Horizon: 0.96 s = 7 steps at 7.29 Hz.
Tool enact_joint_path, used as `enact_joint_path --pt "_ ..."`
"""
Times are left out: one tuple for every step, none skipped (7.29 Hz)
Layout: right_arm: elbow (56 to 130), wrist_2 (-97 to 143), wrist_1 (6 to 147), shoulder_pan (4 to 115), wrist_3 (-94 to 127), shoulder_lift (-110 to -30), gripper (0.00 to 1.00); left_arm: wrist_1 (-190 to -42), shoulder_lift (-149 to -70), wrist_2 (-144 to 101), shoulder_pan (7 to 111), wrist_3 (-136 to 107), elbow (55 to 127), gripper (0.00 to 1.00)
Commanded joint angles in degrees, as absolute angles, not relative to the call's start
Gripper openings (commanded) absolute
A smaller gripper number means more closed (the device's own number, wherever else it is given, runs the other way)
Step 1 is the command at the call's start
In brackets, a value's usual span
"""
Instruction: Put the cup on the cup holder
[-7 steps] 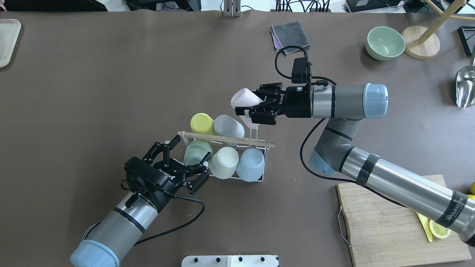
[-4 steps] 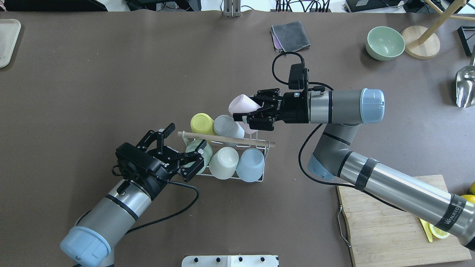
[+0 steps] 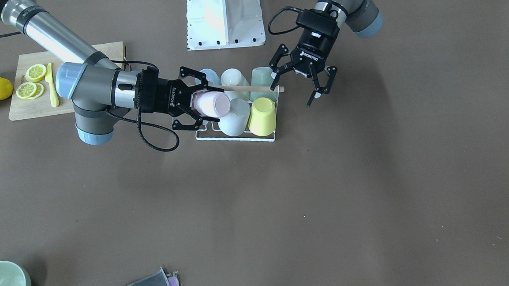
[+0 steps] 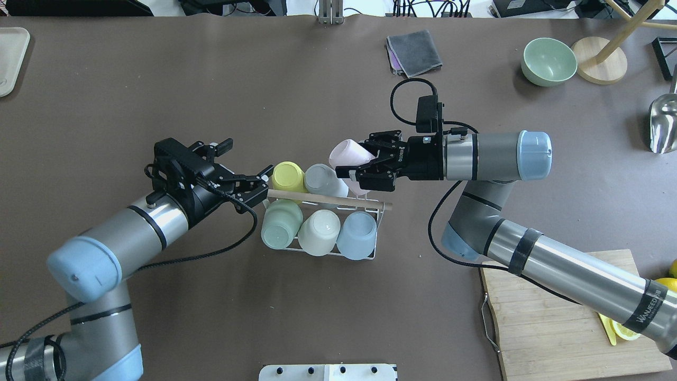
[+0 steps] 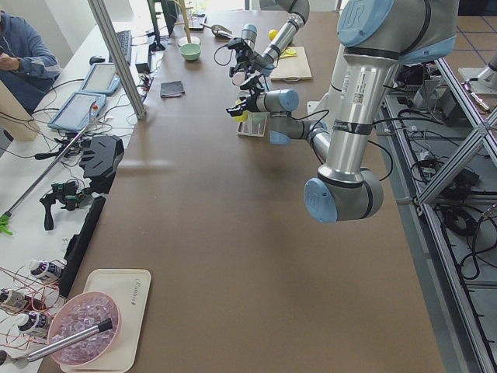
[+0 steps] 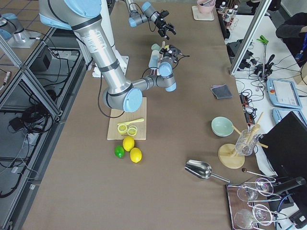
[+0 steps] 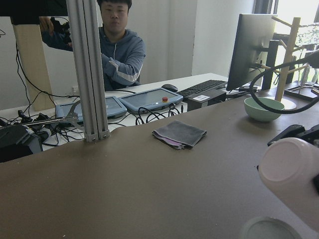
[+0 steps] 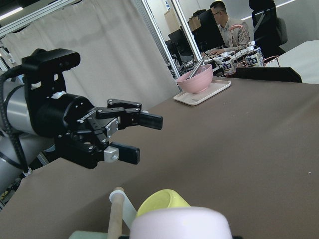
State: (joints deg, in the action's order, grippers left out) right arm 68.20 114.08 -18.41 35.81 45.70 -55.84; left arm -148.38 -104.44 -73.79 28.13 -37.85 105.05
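- Fingers of the left gripper (image 4: 263,185) are spread wide with nothing between them. They hang just beside the left end of the wooden rod (image 4: 328,199), and I cannot tell whether one touches it
- The left arm (image 4: 132,233) comes in from the lower left of the overhead view and bends at a blue-capped joint. Its forearm runs up toward the middle of the table, with the wrist lying almost level and aimed at the rack
- The cup holder (image 4: 377,225) stands on the brown table (image 4: 211,95) between the two grippers, the rod running across its top
- Five cups sit tipped over on it: a yellow cup (image 4: 287,175) and a grey-blue cup (image 4: 319,180) in the far row, and a green cup (image 4: 280,225), a cream cup (image 4: 319,232) and a light blue cup (image 4: 357,235) in the near row
- The pink cup (image 4: 344,152) is held tilted, base pointing away from the wrist. It is over the far right corner of the rack, just beside the grey-blue cup; whether it rests on a prong is hidden
- The right gripper (image 4: 353,160) is clamped on the pink cup, a finger on either side of its wall
- The right arm (image 4: 555,264) enters from the lower right, passes over a wooden cutting board (image 4: 550,338) and folds back at a joint. Its last link lies level and points toward the view's left
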Motion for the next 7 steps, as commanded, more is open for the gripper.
enact_joint_path --pt "68.3 114.0 -18.6 35.9 45.7 -56.2 0.00 -139.4 -102.6 -88.7 38.2 -42.4 105.1 0.98" --pt "68.4 114.2 -18.7 35.9 45.7 -56.6 0.00 -133.9 -102.2 -95.9 42.5 -42.5 105.1 0.98" --pt "68.6 114.3 -18.8 35.9 46.0 -56.6 0.24 -127.4 -101.1 -102.3 46.5 -42.5 105.1 0.98" --pt "68.6 114.2 -18.9 36.3 45.8 -56.8 0.99 -120.7 -99.9 -107.1 51.8 -42.5 105.0 0.98" --pt "68.7 114.2 -18.9 37.1 45.9 -56.8 1.00 -112.2 -98.7 -114.3 57.4 -42.0 104.7 0.98" --pt "68.8 114.2 -18.9 38.1 46.0 -56.8 1.00 -106.1 -98.5 -118.0 61.3 -41.7 103.4 0.98" --pt "69.3 114.3 -18.9 38.8 46.0 -56.9 1.00 -103.0 -98.3 -118.6 65.0 -41.6 100.6 0.98"
